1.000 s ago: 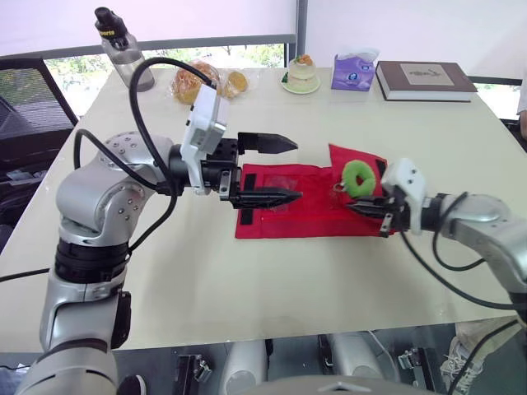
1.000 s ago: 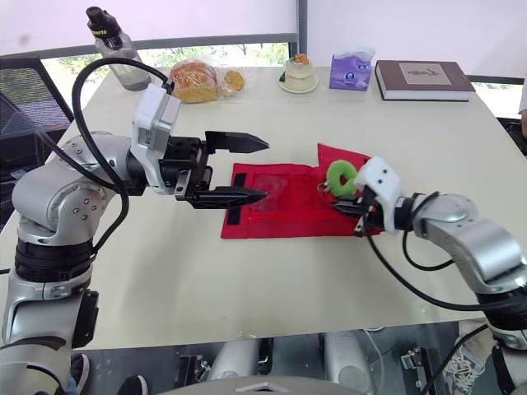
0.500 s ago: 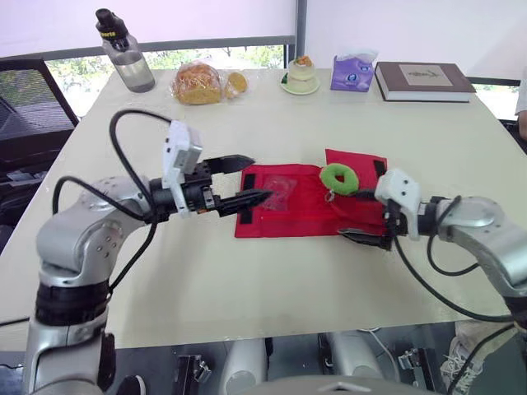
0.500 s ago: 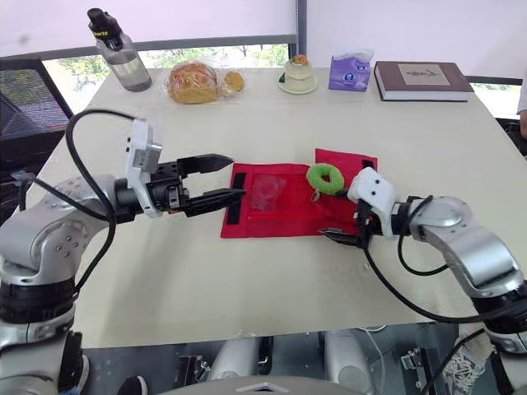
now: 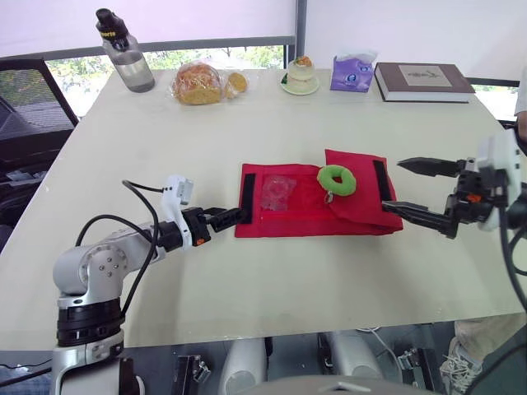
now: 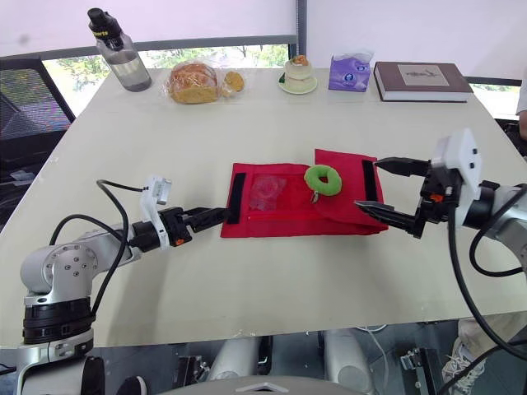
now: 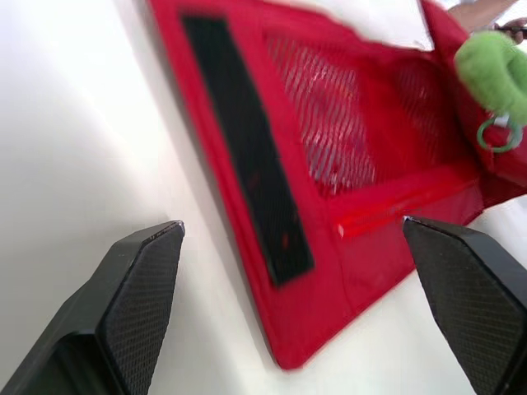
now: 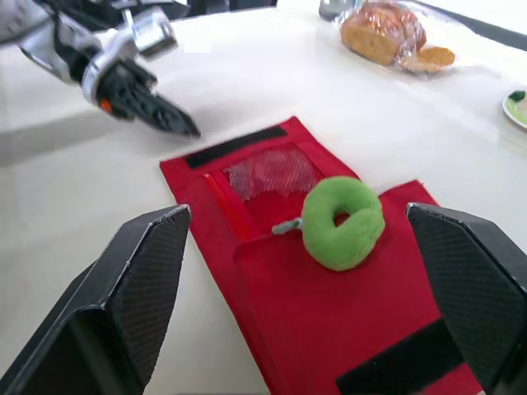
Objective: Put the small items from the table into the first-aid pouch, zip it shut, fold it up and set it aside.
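Note:
The red first-aid pouch (image 5: 296,202) lies flat in the middle of the table, its right flap folded over. A green ring-shaped plush (image 5: 336,179) with a key ring rests on that flap. Small items show through the mesh pocket (image 5: 278,191). My left gripper (image 5: 230,216) is open, low on the table at the pouch's left edge; in the left wrist view the black strip (image 7: 247,164) lies between its fingers. My right gripper (image 5: 392,184) hovers open just off the pouch's right end with nothing between its fingers, and its wrist view looks down on the plush (image 8: 342,222).
Along the table's far edge stand a water bottle (image 5: 123,51), a bag of bread (image 5: 198,82), a small dessert on a plate (image 5: 300,76), a purple tissue pack (image 5: 352,72) and a book (image 5: 424,81). Bare tabletop surrounds the pouch.
My right gripper has opened and drawn back to the right, off the pouch flap. My left gripper has come down from above the pouch to the table at its left edge.

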Controlling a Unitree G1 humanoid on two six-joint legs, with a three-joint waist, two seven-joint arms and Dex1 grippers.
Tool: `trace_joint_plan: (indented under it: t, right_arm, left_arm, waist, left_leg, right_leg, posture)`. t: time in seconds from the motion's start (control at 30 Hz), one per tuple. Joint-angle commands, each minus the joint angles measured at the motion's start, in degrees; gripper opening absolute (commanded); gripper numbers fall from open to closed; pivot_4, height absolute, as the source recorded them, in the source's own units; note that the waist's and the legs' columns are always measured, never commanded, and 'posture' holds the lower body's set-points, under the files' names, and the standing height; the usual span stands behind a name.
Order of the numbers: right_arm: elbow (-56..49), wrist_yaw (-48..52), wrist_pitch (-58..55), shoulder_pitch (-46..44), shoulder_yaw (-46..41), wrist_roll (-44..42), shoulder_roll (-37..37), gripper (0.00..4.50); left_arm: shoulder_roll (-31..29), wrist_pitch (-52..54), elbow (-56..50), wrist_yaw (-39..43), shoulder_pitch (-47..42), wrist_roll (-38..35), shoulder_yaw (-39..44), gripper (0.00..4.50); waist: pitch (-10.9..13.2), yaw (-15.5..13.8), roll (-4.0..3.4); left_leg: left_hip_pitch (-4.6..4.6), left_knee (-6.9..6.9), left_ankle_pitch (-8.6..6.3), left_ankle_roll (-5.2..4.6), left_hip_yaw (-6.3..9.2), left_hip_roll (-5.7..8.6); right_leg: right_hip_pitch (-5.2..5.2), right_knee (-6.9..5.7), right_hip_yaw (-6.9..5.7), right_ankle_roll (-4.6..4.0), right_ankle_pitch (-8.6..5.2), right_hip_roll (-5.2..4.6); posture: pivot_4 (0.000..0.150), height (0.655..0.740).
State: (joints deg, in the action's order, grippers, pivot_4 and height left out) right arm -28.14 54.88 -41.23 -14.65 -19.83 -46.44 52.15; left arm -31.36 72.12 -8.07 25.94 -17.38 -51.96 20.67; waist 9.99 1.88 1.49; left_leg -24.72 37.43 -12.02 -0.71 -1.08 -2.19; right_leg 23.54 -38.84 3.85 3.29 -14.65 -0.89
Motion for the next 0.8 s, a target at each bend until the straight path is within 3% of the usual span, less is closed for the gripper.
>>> trace_joint_plan:
  t: [0.03, 0.23, 0.37, 0.5, 0.53, 0.57, 0.73, 0.8]
  right_arm:
    - [-0.85, 0.66, -0.66, -1.79, -3.11, -4.33, 1.02, 4.47]
    - [-1.68, -0.69, -0.72, -3.8, -1.39, -5.72, 1.17, 4.47]
    - [-1.68, -0.99, -0.64, -4.44, -0.17, -5.31, 1.37, 4.47]
    - [-1.73, -1.48, -0.07, -5.27, 0.95, -5.42, 0.67, 4.5]
    - [-1.77, -1.61, 0.04, -5.52, 1.13, -5.63, 0.48, 4.5]
    - [-1.77, -1.64, 0.09, -5.75, 1.35, -5.79, 0.4, 4.5]
    - [-1.5, -1.56, 0.12, -7.47, 3.19, -6.07, -0.23, 4.5]
    - [-1.46, -1.49, 0.14, -8.05, 4.0, -6.12, -0.56, 4.5]
  left_arm:
    - [3.1, 4.96, 2.17, -5.51, -1.94, -2.27, 3.62, 4.5]
    - [16.59, 15.92, 5.38, -15.41, -7.72, -9.56, 11.57, 4.5]
    - [21.19, 20.02, 9.27, -21.03, -12.61, -13.84, 20.23, 4.5]
    - [20.78, 20.38, 11.69, -23.68, -14.34, -16.0, 22.7, 3.59]
    - [20.28, 20.38, 11.75, -23.8, -14.25, -16.62, 22.38, 2.93]
    - [19.94, 20.38, 11.83, -24.05, -14.14, -17.29, 22.22, 2.82]
    - [16.82, 20.38, 12.02, -23.63, -12.55, -19.8, 20.81, 0.31]
    - [15.47, 20.38, 12.32, -23.1, -12.01, -20.21, 20.46, 0.15]
  waist:
    - [-0.01, -0.05, -0.02]
    - [-0.06, -1.14, -0.05]
    - [-0.04, -1.21, 0.03]
    - [-0.04, -0.83, 0.03]
    - [-0.04, -0.83, 0.03]
    - [-0.04, -0.83, 0.03]
    - [-0.04, -0.97, 0.03]
    - [-0.04, -0.95, 0.03]
  left_leg:
    - [0.0, 0.0, 0.0, 0.0, 0.01, 0.01]
    - [0.08, 0.06, 0.0, 0.0, 0.01, 0.07]
    - [-0.02, 0.13, 0.0, 0.0, 0.07, 0.09]
    - [0.01, 0.04, 0.0, 0.01, 0.08, 0.08]
    - [0.01, 0.03, 0.0, 0.01, 0.1, 0.06]
    - [0.01, 0.03, 0.0, 0.01, 0.1, 0.06]
    - [0.01, 0.03, 0.0, 0.02, 0.06, 0.08]
    - [0.0, 0.03, 0.0, 0.02, 0.06, 0.08]
  right_leg:
    - [0.0, 0.0, -0.01, 0.0, 0.0, 0.0]
    - [-0.11, 0.0, -0.01, 0.02, 0.01, -0.03]
    - [-0.1, 0.01, -0.04, 0.02, 0.02, -0.02]
    - [-0.08, 0.0, -0.02, 0.01, 0.01, 0.02]
    - [-0.08, 0.0, -0.02, 0.0, 0.01, 0.05]
    - [-0.08, 0.0, -0.03, 0.0, 0.01, 0.05]
    - [-0.08, 0.02, -0.01, 0.0, 0.02, -0.01]
    - [-0.08, 0.02, -0.02, 0.0, 0.02, -0.01]
  posture:
    - [0.15, 0.7387]
    - [0.15, 0.7387]
    - [0.15, 0.7387]
    - [0.15, 0.7387]
    - [0.15, 0.7387]
    - [0.15, 0.7387]
    - [0.15, 0.7387]
    - [0.15, 0.7387]
